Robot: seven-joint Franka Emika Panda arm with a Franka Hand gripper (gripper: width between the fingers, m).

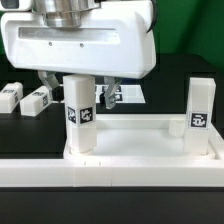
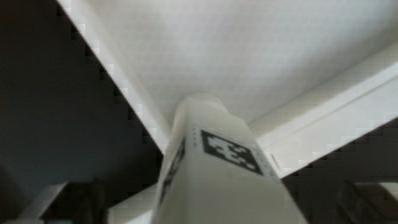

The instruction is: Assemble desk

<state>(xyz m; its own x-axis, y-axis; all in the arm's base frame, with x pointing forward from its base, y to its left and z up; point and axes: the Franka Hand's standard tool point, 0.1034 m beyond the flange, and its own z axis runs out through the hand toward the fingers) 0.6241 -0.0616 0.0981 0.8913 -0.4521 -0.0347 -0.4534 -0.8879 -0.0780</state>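
The desk's white panel [image 1: 140, 143] lies flat near the front, its raised rim facing up. Two tag-marked legs stand upright in its corner sockets, one at the exterior view's left [image 1: 80, 125] and one at the right [image 1: 200, 106]. My gripper [image 1: 80, 95] hangs over the left leg, with a finger on each side of it and a gap to each, so it is open and holds nothing. In the wrist view this leg [image 2: 217, 160] rises between the dark fingers [image 2: 61, 202], the panel [image 2: 231, 50] lying beyond it. Two more legs [image 1: 10, 96] [image 1: 37, 101] lie loose on the table.
The long white border rail [image 1: 110, 180] runs along the front of the panel. The marker board [image 1: 128, 93] lies flat on the black table behind the gripper. The two loose legs lie at the exterior view's left, behind the panel.
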